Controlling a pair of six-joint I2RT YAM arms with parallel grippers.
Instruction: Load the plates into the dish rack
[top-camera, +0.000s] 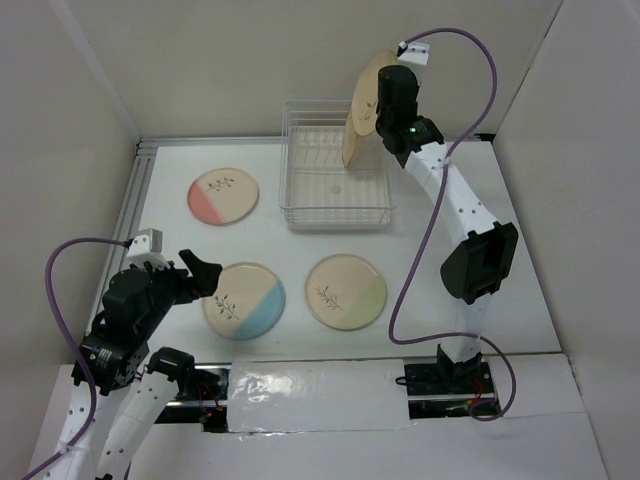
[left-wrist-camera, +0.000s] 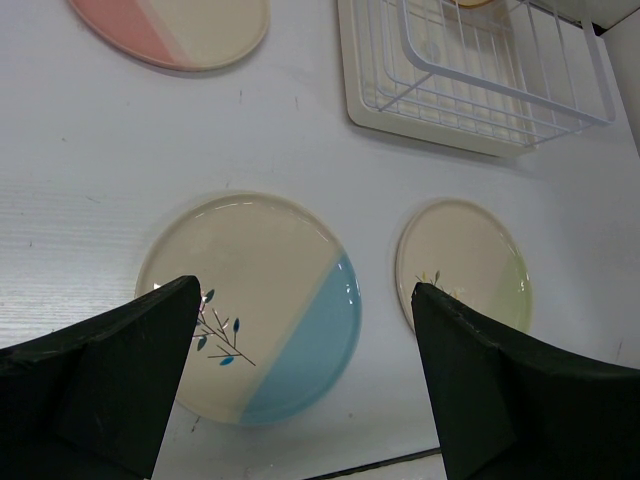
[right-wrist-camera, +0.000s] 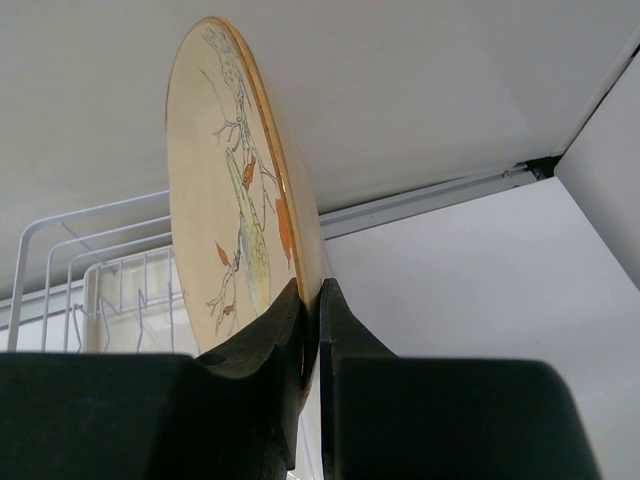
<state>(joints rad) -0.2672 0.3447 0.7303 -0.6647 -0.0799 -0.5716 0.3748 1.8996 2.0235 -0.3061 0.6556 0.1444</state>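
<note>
The rack (top-camera: 336, 214) (left-wrist-camera: 500, 100) (right-wrist-camera: 60, 250) sits on the table toward the back wall. The right gripper (top-camera: 378, 105) (right-wrist-camera: 312, 320) is above the rack's right rear corner. Its fingers are pinched tight on the rim of a tan plate (top-camera: 358, 120) (right-wrist-camera: 220, 200), which stands on edge over the rack and is not yet in a slot.

Three plates lie flat outside the rack. The pink plate (top-camera: 223, 196) (left-wrist-camera: 170, 30) is just to its left. The green plate (top-camera: 346, 291) (left-wrist-camera: 465, 260) is in front of it. The blue plate (top-camera: 245, 300) (left-wrist-camera: 260, 300) is in front and further left.

The left gripper (top-camera: 190, 280) (left-wrist-camera: 305, 290) is well apart from the rack, above the blue plate's left edge. Its fingers are spread wide and hold nothing.
</note>
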